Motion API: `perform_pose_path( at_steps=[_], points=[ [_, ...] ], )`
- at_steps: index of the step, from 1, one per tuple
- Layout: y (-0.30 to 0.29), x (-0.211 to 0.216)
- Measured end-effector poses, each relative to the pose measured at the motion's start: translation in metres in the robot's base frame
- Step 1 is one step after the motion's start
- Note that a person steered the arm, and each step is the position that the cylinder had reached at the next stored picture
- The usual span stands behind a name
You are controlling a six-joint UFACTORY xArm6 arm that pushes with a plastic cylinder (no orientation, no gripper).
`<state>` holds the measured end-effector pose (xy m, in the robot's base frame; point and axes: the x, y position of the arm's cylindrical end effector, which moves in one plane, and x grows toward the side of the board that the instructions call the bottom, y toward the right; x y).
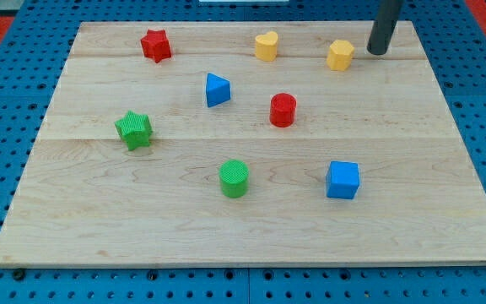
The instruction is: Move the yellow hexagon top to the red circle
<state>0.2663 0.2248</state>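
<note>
My tip just right of yellow hexagon

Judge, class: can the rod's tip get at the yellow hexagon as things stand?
Probably yes: my tip sits just to the view's right of the yellow hexagon, with only bare board between them.

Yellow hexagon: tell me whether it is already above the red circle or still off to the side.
Still off to the side. The yellow hexagon sits toward the view's upper right of the red circle, apart from it, with my tip just to its right.

single high oblique view over the whole board
</note>
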Motion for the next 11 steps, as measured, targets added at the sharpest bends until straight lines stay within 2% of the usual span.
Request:
perform_pose_path(
  at_steps=[1, 3, 4, 5, 6, 7, 8, 9, 11],
  points=[
    [0.025, 0.009],
    [0.025, 0.009],
    [0.028, 0.056],
    [-0.022, 0.07],
    [-0.046, 0.04],
    [0.01, 0.029],
    [-0.082, -0.006],
    [-0.14, 0.023],
    [-0.142, 0.013]
  ],
)
